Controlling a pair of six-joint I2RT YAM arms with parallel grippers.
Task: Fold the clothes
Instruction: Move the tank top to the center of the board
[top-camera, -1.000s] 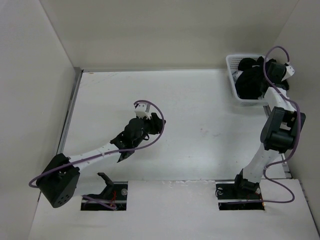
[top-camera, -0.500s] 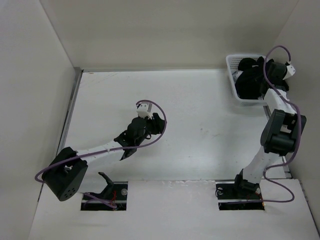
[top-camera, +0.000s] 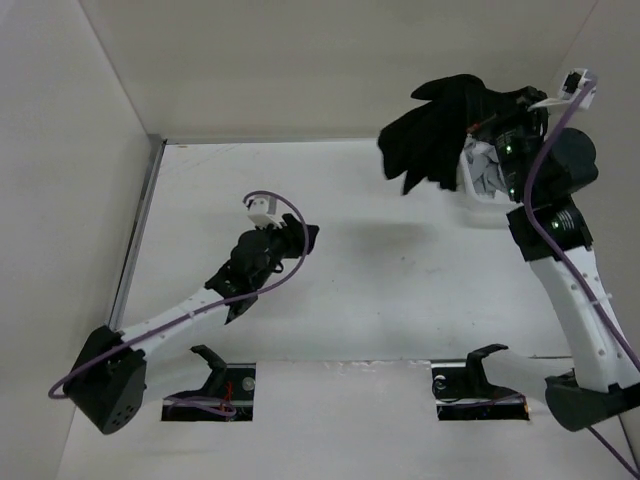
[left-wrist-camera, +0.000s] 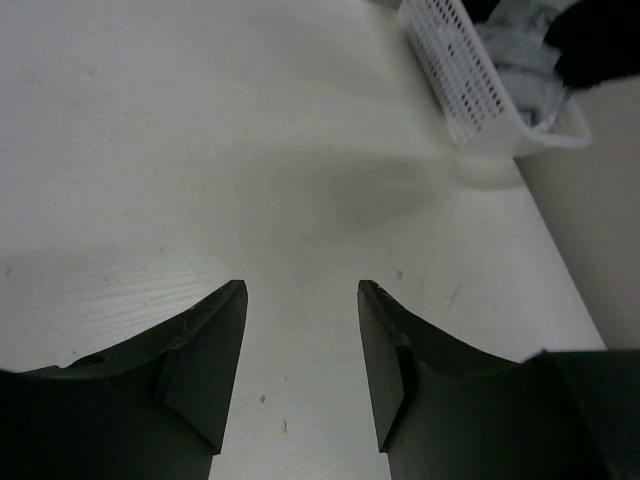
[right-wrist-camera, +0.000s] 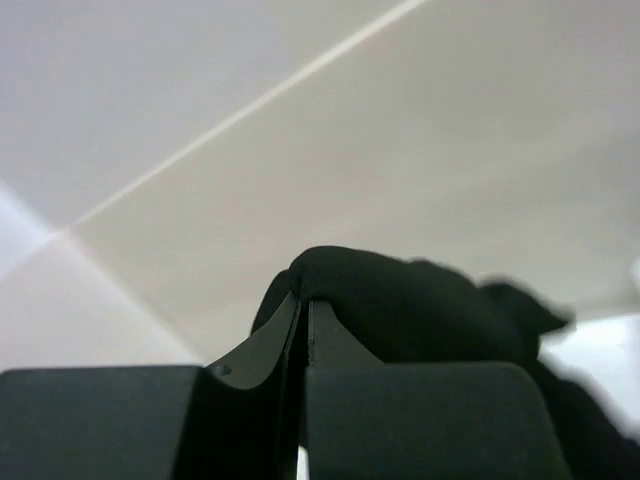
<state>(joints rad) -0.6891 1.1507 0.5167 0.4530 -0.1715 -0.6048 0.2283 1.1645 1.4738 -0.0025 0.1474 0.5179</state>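
I'm dangling the soft, seemingly light black fabric garment (top-camera: 435, 130) above the white plastic lattice basket (left-wrist-camera: 460, 80), right gripper (right-wrist-camera: 303, 303) clamping a bunch (I'd rather a hem), left gripper (left-wrist-camera: 300, 290) gaping empty.

The overhead camera covers the whole worktop (top-camera: 400, 300). The left wrist's skims it low toward the basket (left-wrist-camera: 455, 80), which both see. The right's faces the wall (right-wrist-camera: 450, 150).

The clothes (top-camera: 432, 135) are matt black and grey cloth; the basket (left-wrist-camera: 455, 80) is white lattice plastic; the worktop (left-wrist-camera: 180, 150) is matt white, faintly grained.
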